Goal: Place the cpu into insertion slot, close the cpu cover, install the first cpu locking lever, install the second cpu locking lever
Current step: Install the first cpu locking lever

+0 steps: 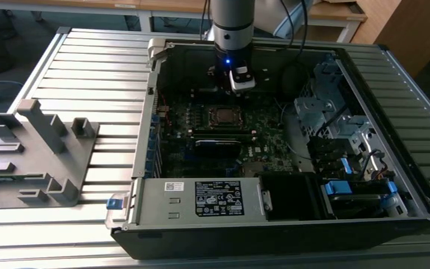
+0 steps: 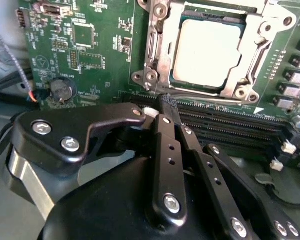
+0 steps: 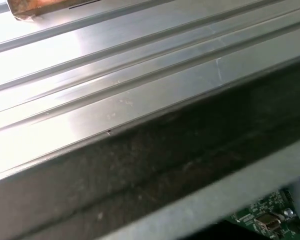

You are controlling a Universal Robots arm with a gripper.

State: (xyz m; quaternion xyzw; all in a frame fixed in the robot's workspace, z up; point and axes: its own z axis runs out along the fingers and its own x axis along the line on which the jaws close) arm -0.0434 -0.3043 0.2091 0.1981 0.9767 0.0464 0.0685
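Note:
In the second wrist view the cpu (image 2: 205, 52), a dull silver square, lies in the insertion slot (image 2: 250, 87). The cpu cover (image 2: 157, 47), a metal frame, lies flat around it. A thin wire lever (image 2: 258, 56) runs along one side of the frame. My gripper (image 2: 167, 103) hovers just off the socket's edge, its black fingers (image 2: 162, 135) together with nothing between them. In the exterior view the gripper (image 1: 243, 84) hangs inside the open computer case, a little behind the insertion slot (image 1: 223, 115).
The case walls (image 1: 155, 101) surround the green motherboard (image 1: 263, 131). A labelled grey power-supply box (image 1: 200, 199) sits at the front, drive bays (image 1: 327, 112) on the exterior view's right. Black memory slots (image 2: 230, 120) run beside the socket. A grey fixture (image 1: 36, 151) stands on the slatted table (image 1: 96, 67).

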